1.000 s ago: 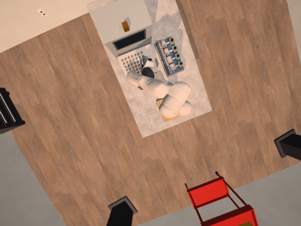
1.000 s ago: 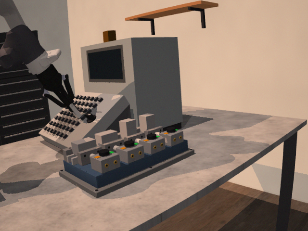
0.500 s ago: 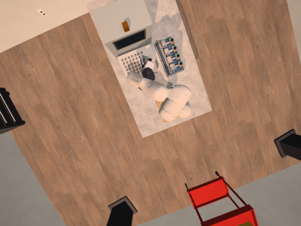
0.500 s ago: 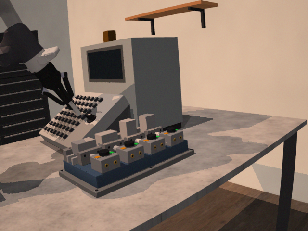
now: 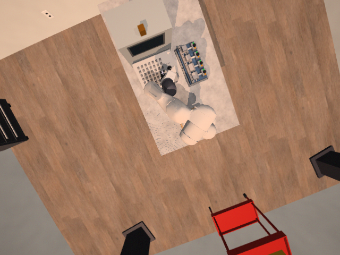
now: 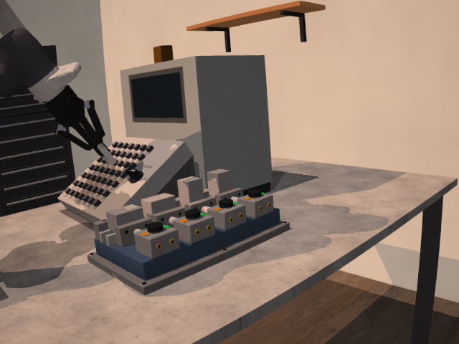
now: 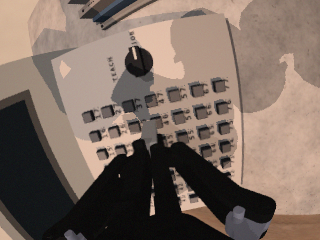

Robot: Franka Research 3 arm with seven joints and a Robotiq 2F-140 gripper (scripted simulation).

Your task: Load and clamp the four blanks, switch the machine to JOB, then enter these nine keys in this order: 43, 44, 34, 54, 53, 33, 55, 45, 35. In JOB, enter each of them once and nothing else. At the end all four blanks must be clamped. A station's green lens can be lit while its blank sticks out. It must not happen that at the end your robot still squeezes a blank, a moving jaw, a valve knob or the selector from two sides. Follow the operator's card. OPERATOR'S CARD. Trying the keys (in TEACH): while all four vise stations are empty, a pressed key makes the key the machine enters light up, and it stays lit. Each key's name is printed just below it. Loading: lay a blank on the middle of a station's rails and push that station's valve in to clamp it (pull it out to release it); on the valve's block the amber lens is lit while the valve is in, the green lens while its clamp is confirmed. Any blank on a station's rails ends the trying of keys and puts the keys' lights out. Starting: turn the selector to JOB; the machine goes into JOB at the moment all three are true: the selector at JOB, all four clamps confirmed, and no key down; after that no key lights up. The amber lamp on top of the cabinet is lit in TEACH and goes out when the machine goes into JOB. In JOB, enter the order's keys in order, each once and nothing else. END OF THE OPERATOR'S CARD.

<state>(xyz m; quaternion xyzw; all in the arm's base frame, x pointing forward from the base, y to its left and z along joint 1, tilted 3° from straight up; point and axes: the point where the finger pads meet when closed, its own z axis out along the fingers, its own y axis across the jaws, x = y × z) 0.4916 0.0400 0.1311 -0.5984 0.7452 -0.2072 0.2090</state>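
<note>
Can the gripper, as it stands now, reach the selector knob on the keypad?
Probably yes. The gripper is shut and empty, its tip down among the keys. The selector sits close beside it on the same panel, and nothing stands between them.

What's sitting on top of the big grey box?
A small amber lamp stands on the cabinet, near its front edge. The exterior view hides the roof behind it; the top view shows nothing else there.

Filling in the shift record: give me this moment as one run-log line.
end effector: shut, empty | tips on keypad | cabinet lamp: unlit | blanks: on all four stations
</note>
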